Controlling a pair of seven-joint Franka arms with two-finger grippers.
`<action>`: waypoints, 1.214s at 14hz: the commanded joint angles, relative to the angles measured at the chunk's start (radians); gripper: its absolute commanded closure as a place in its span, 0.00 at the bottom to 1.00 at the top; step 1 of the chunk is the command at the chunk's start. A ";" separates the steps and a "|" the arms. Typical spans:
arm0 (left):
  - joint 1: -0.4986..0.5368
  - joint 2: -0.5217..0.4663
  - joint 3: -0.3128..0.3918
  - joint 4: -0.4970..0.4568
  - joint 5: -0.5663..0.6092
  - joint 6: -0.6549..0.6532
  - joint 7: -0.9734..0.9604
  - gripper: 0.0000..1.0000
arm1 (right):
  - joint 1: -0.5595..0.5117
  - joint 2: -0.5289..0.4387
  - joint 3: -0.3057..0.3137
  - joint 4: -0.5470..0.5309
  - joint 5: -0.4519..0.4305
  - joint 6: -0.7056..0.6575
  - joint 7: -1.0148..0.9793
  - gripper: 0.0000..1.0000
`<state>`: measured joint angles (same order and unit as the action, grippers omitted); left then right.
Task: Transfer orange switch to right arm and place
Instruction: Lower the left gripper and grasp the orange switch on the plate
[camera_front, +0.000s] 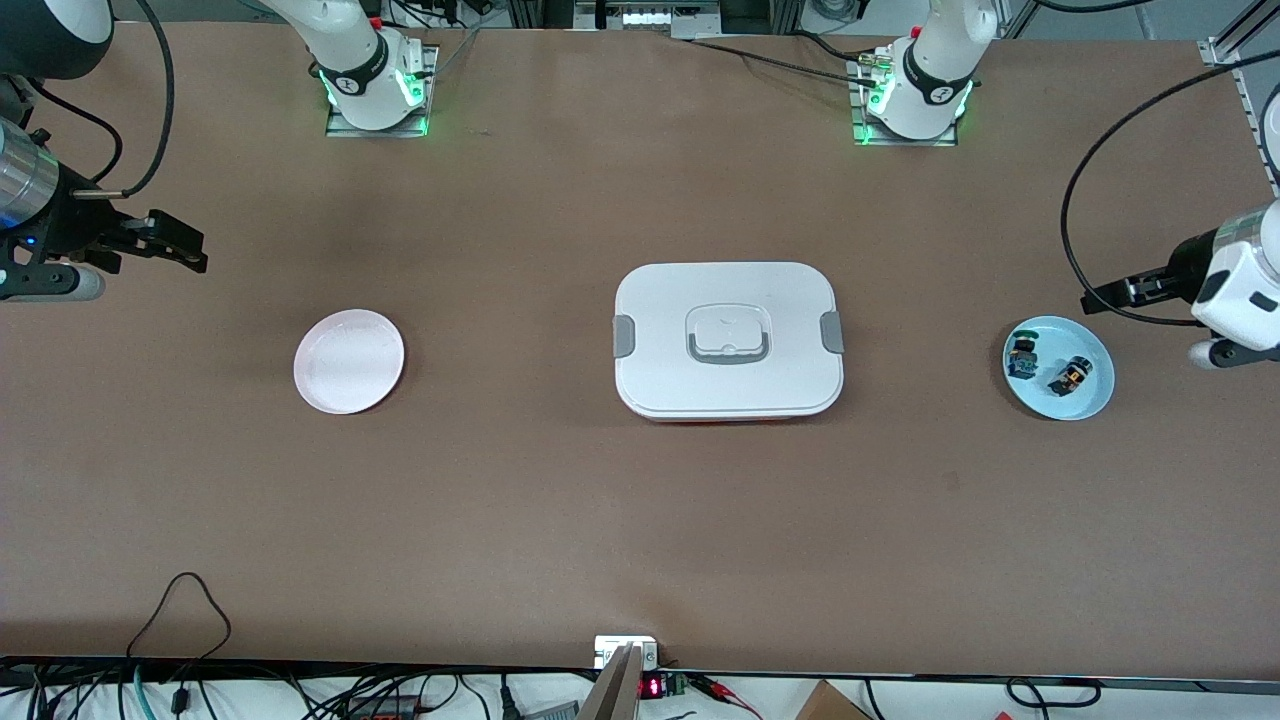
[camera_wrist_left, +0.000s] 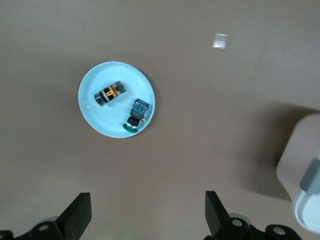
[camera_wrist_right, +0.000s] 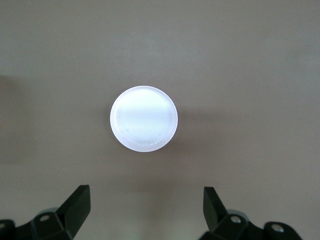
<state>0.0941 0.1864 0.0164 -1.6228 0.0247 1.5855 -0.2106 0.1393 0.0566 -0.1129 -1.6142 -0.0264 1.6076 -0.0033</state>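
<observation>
both tools open (black-orange switch (camera_front: 1070, 377))

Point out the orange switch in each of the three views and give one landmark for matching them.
Front view: orange switch lies on the blue plate, beside the green-capped part.
Left wrist view: same switch on that plate.
Right wrist view: not in it.
Shared landmark: the blue plate.

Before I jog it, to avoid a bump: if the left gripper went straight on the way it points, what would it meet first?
Likely bare table: the open left gripper points just clear of the blue plate with the orange switch, though depth is unclear.
</observation>
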 joint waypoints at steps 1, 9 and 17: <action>0.042 0.050 -0.001 0.009 -0.019 0.023 -0.110 0.01 | 0.003 -0.015 -0.001 0.002 0.014 -0.015 -0.001 0.00; 0.151 0.081 -0.001 -0.311 -0.012 0.564 -0.155 0.02 | 0.003 -0.015 -0.001 0.002 0.014 -0.015 -0.001 0.00; 0.240 0.240 -0.003 -0.545 -0.012 1.178 -0.085 0.00 | 0.003 -0.015 -0.001 0.002 0.014 -0.017 -0.003 0.00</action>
<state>0.3201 0.3875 0.0217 -2.1325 0.0248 2.6661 -0.3139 0.1401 0.0565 -0.1129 -1.6140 -0.0262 1.6072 -0.0033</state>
